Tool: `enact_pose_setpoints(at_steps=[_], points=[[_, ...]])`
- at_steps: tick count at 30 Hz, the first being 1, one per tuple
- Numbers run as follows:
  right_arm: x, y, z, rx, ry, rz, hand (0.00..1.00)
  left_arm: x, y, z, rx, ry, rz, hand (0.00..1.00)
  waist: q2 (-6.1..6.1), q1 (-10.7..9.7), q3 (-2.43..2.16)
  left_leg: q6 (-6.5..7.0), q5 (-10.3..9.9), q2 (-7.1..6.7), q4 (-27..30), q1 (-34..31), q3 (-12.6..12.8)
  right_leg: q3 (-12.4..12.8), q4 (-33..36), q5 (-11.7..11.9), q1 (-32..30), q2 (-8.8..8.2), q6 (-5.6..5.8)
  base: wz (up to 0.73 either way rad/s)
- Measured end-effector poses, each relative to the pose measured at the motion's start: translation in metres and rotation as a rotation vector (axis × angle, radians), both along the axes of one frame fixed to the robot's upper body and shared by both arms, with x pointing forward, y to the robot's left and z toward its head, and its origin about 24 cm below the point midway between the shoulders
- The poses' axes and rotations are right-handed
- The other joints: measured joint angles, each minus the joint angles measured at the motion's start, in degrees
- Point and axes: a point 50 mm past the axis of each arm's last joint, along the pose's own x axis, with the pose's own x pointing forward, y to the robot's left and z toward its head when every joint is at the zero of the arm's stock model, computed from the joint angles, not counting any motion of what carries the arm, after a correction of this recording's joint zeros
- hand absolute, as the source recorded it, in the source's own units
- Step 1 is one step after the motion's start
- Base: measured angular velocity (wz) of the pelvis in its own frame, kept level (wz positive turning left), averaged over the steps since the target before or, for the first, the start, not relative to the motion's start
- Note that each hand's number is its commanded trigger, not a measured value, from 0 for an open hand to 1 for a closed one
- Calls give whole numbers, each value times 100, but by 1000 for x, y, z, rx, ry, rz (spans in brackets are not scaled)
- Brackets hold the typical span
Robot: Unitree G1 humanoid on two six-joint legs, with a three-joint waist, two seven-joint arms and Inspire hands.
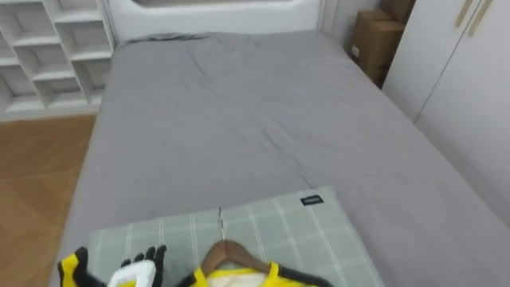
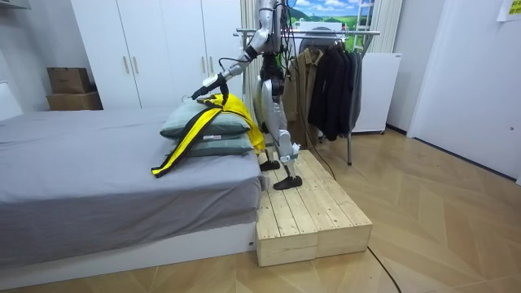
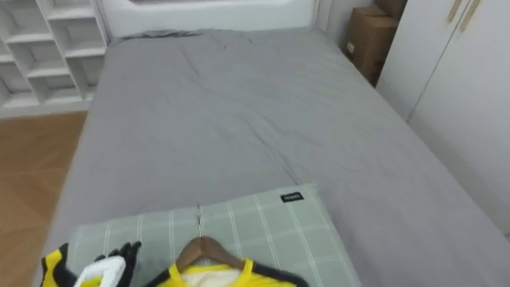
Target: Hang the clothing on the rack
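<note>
Yellow-and-black jacket (image 1: 275, 276), already on its wooden hanger (image 1: 227, 255), lies on the upper of two stacked green pillows (image 1: 271, 227) at the foot of the grey bed (image 1: 239, 119). The left hand (image 1: 145, 261) moves beside it, fingers loosely straight, gripping nothing visible. Threading looks done; lifting it and hanging it on the clothes rack (image 2: 326, 32) behind the robot remain. One jacket, one hanger, one rack holding several dark garments (image 2: 330, 89).

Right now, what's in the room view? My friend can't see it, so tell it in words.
A humanoid robot stands on a wooden platform at the end of a grey bed, its left hand stretched out to a yellow and black jacket draped over two stacked pillows. Behind it, dark coats hang on a clothes rack.
</note>
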Motion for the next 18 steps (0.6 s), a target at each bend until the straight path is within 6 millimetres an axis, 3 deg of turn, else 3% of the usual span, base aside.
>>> enact_pose_setpoints(at_steps=[2,7,11,18], points=[[-1,-1,0,1,3,-2,0,3,-2,2,-3,-5,-5,0,14,-18,12,8,-1,-41,3,-2,56,11,-1,-21,-12,32,35,8],[3,-2,1,7,-4,-7,0,1,-6,-1,-49,29,7,0,22,34,13,87,9,-191,47,-7,151,55,1,-78,0,-96,134,-1],[2,-2,1,15,-1,-21,0,1,-9,-3,-66,39,9,0,25,68,12,87,10,-206,113,-18,215,48,14,-80,15,-127,145,2],[2,-3,1,21,-10,-54,0,-1,-23,-6,-101,64,-16,0,85,105,-28,89,11,-205,192,-19,238,38,9,-75,61,-134,147,0]])
